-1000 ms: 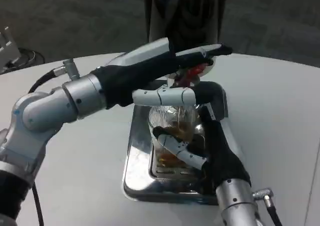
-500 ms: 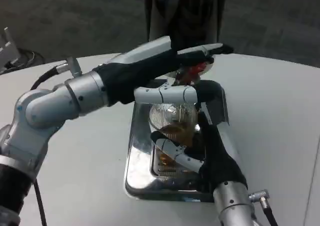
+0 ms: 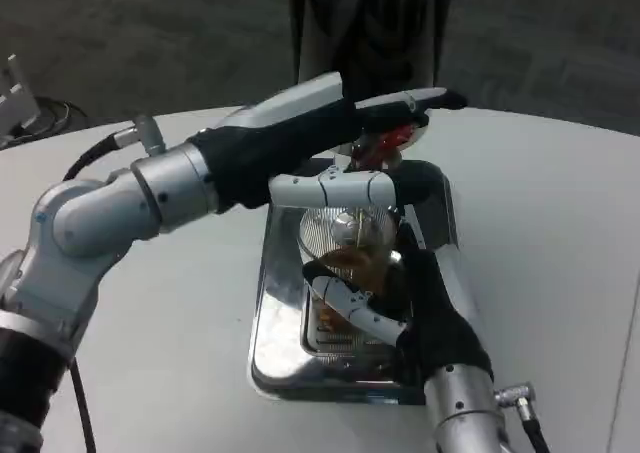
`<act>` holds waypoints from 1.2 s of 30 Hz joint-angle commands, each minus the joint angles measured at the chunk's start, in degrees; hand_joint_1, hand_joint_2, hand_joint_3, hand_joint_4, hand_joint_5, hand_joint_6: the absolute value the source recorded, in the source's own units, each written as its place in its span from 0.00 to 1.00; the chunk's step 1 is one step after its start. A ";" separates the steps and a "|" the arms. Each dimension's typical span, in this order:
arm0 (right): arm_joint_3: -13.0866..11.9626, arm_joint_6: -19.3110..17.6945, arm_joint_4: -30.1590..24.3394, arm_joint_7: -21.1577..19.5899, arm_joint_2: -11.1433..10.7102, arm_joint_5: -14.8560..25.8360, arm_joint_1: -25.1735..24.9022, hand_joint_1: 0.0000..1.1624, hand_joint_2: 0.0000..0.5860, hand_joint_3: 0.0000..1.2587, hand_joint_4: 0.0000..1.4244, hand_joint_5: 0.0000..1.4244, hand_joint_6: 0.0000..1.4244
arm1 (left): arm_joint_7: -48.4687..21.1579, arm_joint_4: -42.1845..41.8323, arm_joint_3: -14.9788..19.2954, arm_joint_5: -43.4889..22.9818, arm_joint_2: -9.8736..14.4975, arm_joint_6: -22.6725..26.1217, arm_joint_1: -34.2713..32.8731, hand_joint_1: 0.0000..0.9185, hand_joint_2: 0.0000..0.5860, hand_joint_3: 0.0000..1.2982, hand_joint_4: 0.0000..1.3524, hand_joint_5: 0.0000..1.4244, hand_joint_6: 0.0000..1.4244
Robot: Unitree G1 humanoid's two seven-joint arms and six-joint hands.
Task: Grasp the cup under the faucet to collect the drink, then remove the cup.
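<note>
A clear ribbed glass cup (image 3: pixel 345 235) is held up above the metal drip tray (image 3: pixel 283 318) of a drink dispenser (image 3: pixel 368 25), directly below the red-handled faucet (image 3: pixel 385 143). Amber drink fills its lower part. The tray sits on the white surface (image 3: pixel 560 223), at the foot of the dispenser's dark, shiny body.

The right robot hand (image 3: pixel 410 303) reaches in from the bottom edge of the picture and wraps the cup — a white finger (image 3: pixel 352 303) curls across the near wall of the glass, while the black palm lies against its right side. It holds the cup in the air above the tray's grille.

The left robot hand (image 3: pixel 335 138) comes in from the left, stretched out flat above the cup. Its long fingers (image 3: pixel 425 100) extend over the faucet's red lever, seemingly resting on it, and its thumb (image 3: pixel 330 188) lies across just above the cup's rim. The fingers are extended rather than curled — nothing is clasped in them.
</note>
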 commanded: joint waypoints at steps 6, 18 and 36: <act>0.88 -1.54 0.47 -1.07 0.77 -0.36 -0.21 0.55 0.35 0.01 0.06 0.08 0.06 | -2.65 1.01 -0.72 1.86 0.52 1.97 2.90 0.00 0.16 0.09 0.01 0.07 0.17; 1.37 -2.13 -0.16 -2.68 1.30 -0.61 0.79 0.55 0.36 0.05 0.09 0.11 0.08 | -4.85 -2.35 1.59 -1.28 0.82 1.32 4.48 0.00 0.18 0.15 0.09 0.13 0.23; 2.29 -3.70 -0.05 -4.54 2.05 -1.12 2.31 0.55 0.36 0.08 0.11 0.14 0.08 | -6.25 -10.49 3.44 -3.62 1.71 4.72 6.35 0.00 0.19 0.17 0.11 0.15 0.25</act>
